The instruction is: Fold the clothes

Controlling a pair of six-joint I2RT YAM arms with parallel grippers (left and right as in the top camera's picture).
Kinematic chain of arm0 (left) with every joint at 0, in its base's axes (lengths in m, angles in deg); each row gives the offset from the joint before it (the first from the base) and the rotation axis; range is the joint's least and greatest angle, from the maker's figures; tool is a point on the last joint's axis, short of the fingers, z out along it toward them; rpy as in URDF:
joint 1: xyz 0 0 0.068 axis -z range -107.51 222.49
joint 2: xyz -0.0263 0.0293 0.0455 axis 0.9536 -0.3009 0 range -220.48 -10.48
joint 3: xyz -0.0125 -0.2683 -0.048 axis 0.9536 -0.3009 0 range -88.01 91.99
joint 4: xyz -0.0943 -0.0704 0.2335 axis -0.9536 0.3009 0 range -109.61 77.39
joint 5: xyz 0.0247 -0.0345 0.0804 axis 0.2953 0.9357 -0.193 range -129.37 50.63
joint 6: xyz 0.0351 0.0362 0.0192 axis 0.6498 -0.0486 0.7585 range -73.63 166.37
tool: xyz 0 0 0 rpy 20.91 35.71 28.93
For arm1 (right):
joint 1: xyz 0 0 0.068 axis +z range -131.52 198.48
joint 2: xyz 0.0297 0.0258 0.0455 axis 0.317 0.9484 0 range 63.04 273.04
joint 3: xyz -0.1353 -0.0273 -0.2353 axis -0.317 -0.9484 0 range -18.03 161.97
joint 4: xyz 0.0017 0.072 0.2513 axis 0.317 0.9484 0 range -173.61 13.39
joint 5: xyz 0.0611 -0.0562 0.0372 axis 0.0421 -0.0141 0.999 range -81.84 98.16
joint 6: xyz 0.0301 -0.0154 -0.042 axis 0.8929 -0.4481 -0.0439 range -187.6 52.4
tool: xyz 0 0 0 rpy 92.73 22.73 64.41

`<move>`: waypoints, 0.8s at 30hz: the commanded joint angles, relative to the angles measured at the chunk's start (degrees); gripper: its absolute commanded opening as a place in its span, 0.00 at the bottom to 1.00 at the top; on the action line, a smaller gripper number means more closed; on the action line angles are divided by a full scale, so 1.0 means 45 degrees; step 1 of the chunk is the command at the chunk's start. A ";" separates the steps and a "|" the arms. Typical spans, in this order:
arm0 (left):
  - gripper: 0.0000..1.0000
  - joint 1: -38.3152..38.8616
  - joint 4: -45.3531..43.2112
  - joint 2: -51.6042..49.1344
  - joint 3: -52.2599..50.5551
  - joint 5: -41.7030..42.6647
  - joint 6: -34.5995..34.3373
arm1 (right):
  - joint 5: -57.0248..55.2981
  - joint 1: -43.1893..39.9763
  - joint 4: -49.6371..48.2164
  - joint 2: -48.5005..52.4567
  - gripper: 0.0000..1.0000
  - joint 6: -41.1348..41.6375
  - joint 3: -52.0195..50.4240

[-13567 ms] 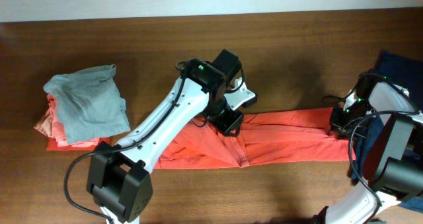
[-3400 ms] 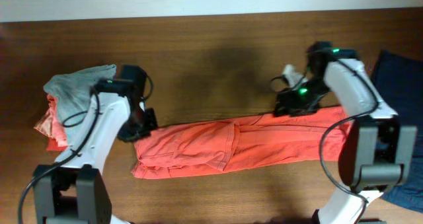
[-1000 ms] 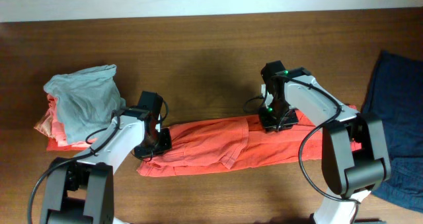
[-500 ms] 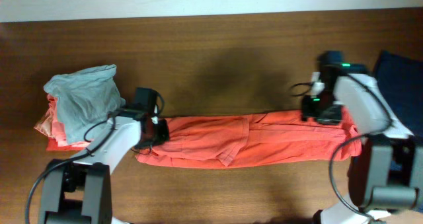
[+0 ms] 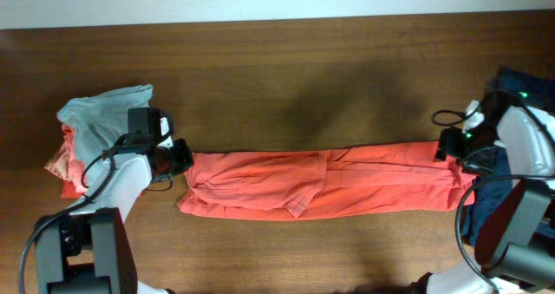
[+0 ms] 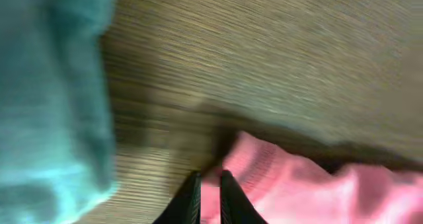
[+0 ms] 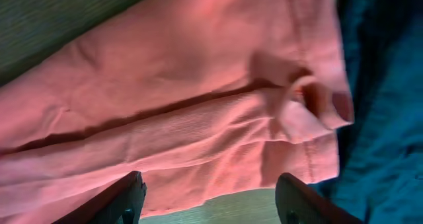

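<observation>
Left fingers: pressed close together, with only their dark tips showing at the bottom edge of the left wrist view. A sliver of pink hem sits between them, so they pinch the end of the coral-red garment.
Right fingers: spread wide, with only the two tips in frame. They hang over coral cloth with nothing between them.
Hard to make out: the left wrist view is blurred all over. The wood grain is smeared and the hem is soft-edged, so how much cloth is caught cannot be told.
Coral-red garment: a long band on the surface, running from the left fingers across to the right fingers. It has a rumpled fold about midway between the two. In the right wrist view its corner curls up just beyond the right-hand fingertip.
Navy garment: lies on the far side of the right fingers from the band and touches the coral corner. It is cut off by the frame edge and partly covered by the right arm.
Grey-blue shirt: a crumpled heap just beside the left fingers, on the side away from the band. In the left wrist view it is a teal blur cut off at the left edge.
Coral-red pile: lies beneath the grey-blue shirt, with only its fringes showing.
In the way: the left arm crosses the lower edge of that pile.
Lights: a small green glow on the right arm, too small to tell more.
</observation>
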 commanded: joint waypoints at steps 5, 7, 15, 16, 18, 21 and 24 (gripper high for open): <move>0.11 0.0068 0.0287 0.1899 0.0243 0.3521 0.0733 | 0.0559 -0.0427 -0.0010 -0.0019 0.69 -0.0126 0.0165; 0.11 0.0175 0.0665 0.2472 0.0243 0.4036 0.0753 | 0.0559 -0.0427 -0.0039 -0.0015 0.68 -0.0126 0.0165; 0.11 0.2147 0.1734 0.2385 -0.0005 0.3706 0.1039 | 0.0563 -0.0427 -0.0087 -0.0015 0.69 -0.0117 0.0165; 0.11 0.2419 0.1724 0.2176 -0.0049 0.3623 0.1039 | 0.0563 -0.0427 -0.0083 -0.0015 0.69 -0.0117 0.0165; 0.11 0.3026 0.1608 0.1409 -0.0155 0.3541 0.1035 | 0.0568 -0.0427 -0.0083 -0.0015 0.69 -0.0117 0.0165; 0.11 0.3507 0.1399 0.0403 -0.0175 0.3439 0.1039 | 0.0617 -0.0427 -0.0083 -0.0015 0.69 -0.0117 0.0165; 0.11 0.3857 0.1146 -0.0714 -0.0175 0.2788 0.1039 | 0.0665 -0.0427 -0.0083 -0.0015 0.69 -0.0117 0.0165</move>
